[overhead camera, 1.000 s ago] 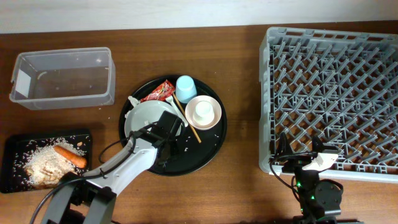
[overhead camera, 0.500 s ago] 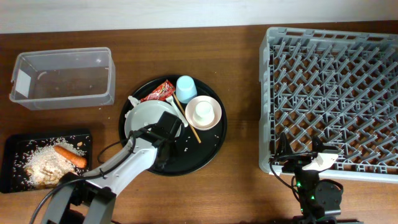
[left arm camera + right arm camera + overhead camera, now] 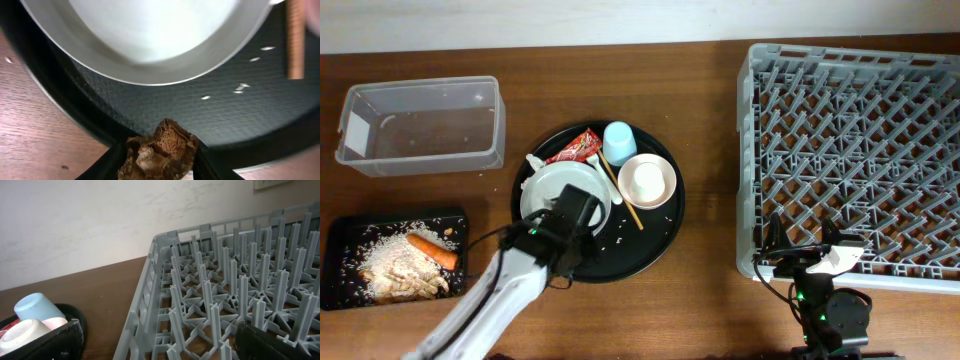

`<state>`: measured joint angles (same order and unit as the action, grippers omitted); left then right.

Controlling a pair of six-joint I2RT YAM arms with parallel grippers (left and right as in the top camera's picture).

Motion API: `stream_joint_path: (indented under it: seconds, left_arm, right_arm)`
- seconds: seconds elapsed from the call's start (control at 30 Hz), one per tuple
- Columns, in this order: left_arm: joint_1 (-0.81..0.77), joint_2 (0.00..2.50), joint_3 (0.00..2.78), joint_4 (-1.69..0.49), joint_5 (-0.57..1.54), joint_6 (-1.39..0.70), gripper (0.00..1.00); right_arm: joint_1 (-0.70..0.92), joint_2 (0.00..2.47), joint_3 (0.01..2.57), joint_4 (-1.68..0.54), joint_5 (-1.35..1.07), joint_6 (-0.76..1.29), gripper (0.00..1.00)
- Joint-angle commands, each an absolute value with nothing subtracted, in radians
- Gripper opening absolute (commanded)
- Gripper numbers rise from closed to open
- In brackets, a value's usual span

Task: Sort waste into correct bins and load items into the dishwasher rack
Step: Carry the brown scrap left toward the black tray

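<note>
**Brown scrap pinched over the tray's rim**

Brown and wrinkled, the nut-like scrap [image 3: 157, 147] sits between the two fingers of the left gripper [image 3: 157, 160], which has closed on it from either side. The partly closed jaws suit such a small, irregular lump: enough squeeze to keep it, not enough to crush it.

Just beyond the fingers lies the near rim of the round black tray [image 3: 240, 120], with a few loose rice grains [image 3: 240, 89] on its floor. The white plate [image 3: 150, 35] is past them, and a chopstick [image 3: 295, 40] is off to one side. The wooden table [image 3: 35, 135] shows beside the rim.

The scrap likely belongs in the shallow black tray [image 3: 340, 280] to the left, which already holds rice [image 3: 390, 270] and a carrot [image 3: 432, 250]. The clear box [image 3: 420, 125] beyond looks nearly bare.

Well apart, the right gripper [image 3: 157, 330] rests with fingers spread wide and nothing in them. It is at the near corner of the dishwasher rack [image 3: 850, 160], probably parked there to keep out of the way.
</note>
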<state>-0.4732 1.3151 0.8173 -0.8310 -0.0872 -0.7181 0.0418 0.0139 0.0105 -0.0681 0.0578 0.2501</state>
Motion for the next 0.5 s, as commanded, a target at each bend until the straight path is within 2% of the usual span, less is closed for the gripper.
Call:
stream_joint_path:
  seconds: [0.0, 0.13, 0.23, 0.47]
  left_arm:
    - [-0.424, 1.196, 0.837, -0.867, -0.171, -0.702, 0.41]
    - [-0.304, 1.1, 0.837, -0.912, -0.272, -0.702, 0.41]
    - [-0.157, 1.052, 0.837, -0.917, -0.318, -0.676, 0.41]
    - [0.165, 1.084, 0.837, -0.849, -0.358, -0.665, 0.42]
  right_arm:
    - [0.038, 0.006, 0.006, -0.076, 0.056, 0.24, 0.99]
    - [0.038, 0.006, 0.006, -0.076, 0.056, 0.24, 0.99]
    - [0.038, 0.006, 0.006, -0.076, 0.056, 0.24, 0.99]
    - [0.038, 0.006, 0.006, -0.076, 0.056, 0.24, 0.99]
